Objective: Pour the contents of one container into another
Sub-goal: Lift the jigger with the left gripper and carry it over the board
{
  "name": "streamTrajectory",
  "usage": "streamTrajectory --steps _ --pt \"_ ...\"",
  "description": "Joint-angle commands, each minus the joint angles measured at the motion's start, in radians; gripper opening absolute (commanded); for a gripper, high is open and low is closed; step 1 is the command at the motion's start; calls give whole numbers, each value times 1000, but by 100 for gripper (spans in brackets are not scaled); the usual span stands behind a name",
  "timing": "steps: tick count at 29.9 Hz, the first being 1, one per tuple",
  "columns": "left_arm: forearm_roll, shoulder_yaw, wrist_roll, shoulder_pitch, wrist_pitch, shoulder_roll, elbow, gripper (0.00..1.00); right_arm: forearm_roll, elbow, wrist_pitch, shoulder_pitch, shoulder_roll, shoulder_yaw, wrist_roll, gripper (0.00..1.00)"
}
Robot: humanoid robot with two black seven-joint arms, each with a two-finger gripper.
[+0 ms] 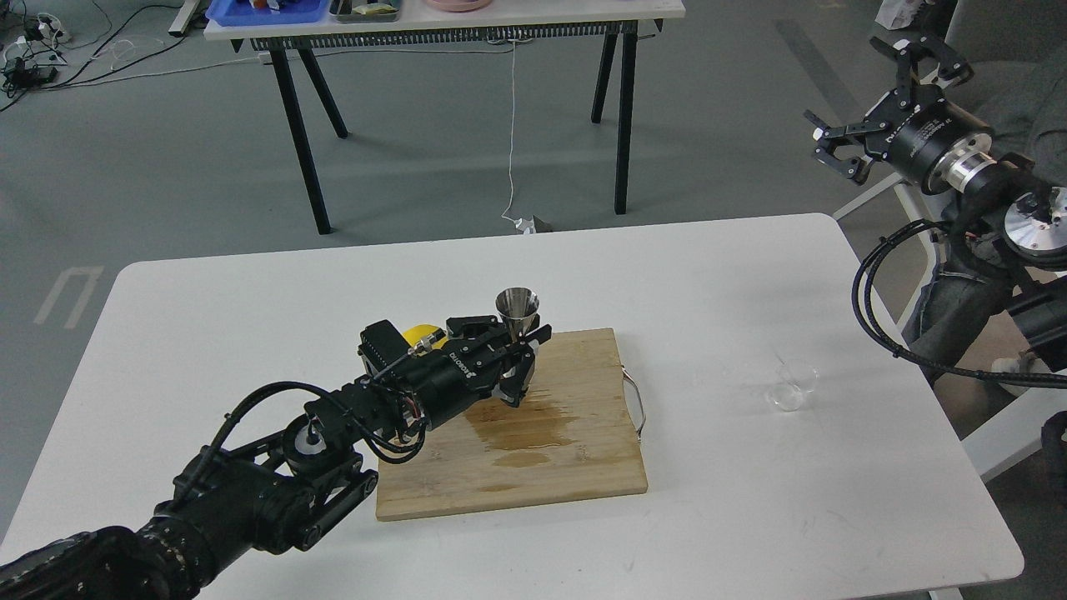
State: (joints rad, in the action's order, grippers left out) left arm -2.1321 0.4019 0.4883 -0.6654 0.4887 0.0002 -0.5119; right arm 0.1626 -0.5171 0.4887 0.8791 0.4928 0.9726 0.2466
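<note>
The jigger (518, 312) is held upright above the far edge of the cutting board (533, 467), its mouth open upward. The left gripper (523, 360) is at its lower half, with fingers (515, 385) either side of the waist, clamped on the steel. The hold looks meant to carry the jigger. A lemon (419, 335) shows partly behind the left wrist.

The glass cup (792, 386) lies on the white worktop (250, 333), well apart from the board to the right. It appears tipped on its side, and no contents can be made out. A wet patch (525, 425) darkens the board near the jigger.

The right gripper (867, 125) is raised off the worktop's right edge, fingers spread, holding nothing.

Judgement: the cup is not positioned for pouring. It sits on the right arm's side, so that arm would have to fetch it. Clear, round glass lying sideways risks rolling or slipping.
</note>
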Motion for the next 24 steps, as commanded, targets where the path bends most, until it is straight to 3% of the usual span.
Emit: streamTrajectory --steps 1,10,24 --pt "1 -12 0 21 0 0 19 5 0 0 0 -5 1 0 0 98" --pt "3 -20 0 63 0 0 27 9 0 0 0 -12 1 0 -1 98" --pt "3 -20 0 66 0 0 38 27 0 0 0 -14 1 1 -1 98"
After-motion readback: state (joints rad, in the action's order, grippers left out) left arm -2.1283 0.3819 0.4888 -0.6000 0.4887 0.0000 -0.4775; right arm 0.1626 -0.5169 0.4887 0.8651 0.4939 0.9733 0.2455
